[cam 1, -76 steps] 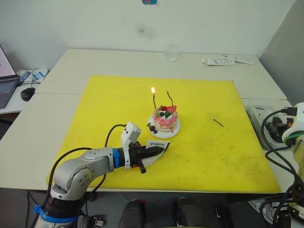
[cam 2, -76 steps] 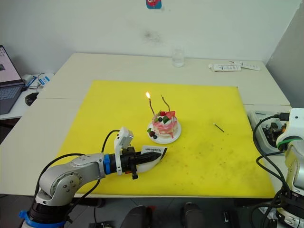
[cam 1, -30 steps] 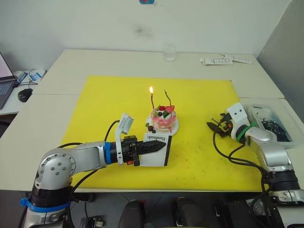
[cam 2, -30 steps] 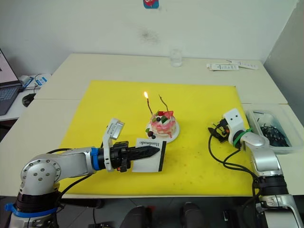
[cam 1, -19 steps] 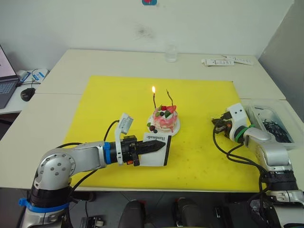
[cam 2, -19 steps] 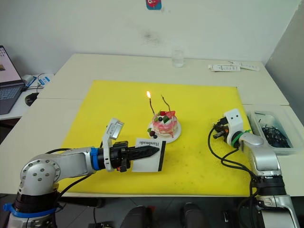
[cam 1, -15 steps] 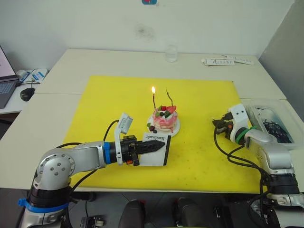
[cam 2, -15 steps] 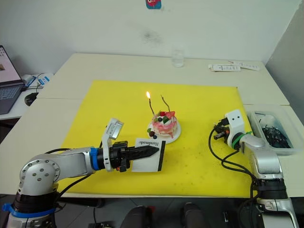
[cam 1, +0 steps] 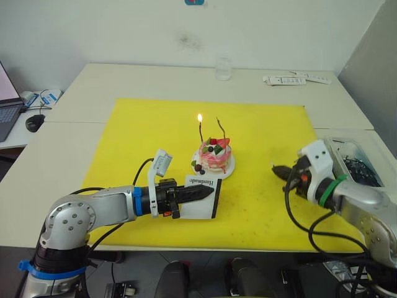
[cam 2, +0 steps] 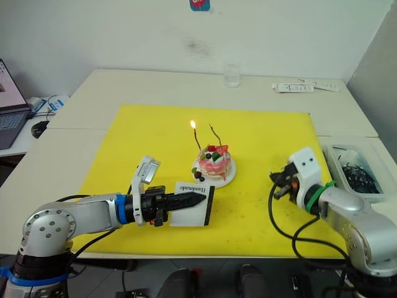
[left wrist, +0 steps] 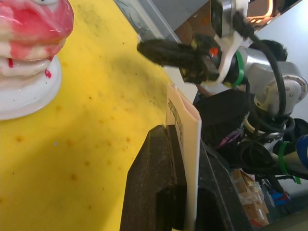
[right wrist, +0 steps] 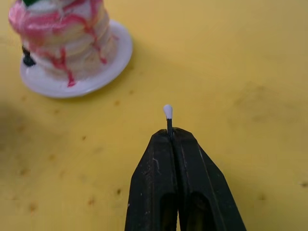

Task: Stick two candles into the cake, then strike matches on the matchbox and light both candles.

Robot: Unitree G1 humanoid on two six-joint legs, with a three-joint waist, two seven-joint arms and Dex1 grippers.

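Note:
The pink cake (cam 1: pixel 214 155) stands on its white plate (cam 1: pixel 224 173) mid-mat. Two thin candles rise from it: the left candle (cam 1: pixel 201 130) burns with a small flame, the right candle (cam 1: pixel 221 128) is unlit. My left gripper (cam 1: pixel 208 190) is shut on the white matchbox (cam 1: pixel 203 197), holding it upright on edge just in front of the cake; its edge shows between the fingers. Right of the cake, my right gripper (cam 1: pixel 276 169) hovers over the mat, shut on a match (right wrist: pixel 168 116) whose white head pokes out past the fingertips toward the cake (right wrist: pixel 67 33).
A yellow mat (cam 1: pixel 149 124) covers the table's middle. A glass (cam 1: pixel 223 68) and white strips (cam 1: pixel 291 79) lie at the back. A grey bin (cam 1: pixel 355 162) of dark parts sits at the right edge, a mouse (cam 1: pixel 33 121) at the far left.
My right gripper shut on the match lying on the mat, then lifted it and drew back toward the front. The left gripper keeps the matchbox in place.

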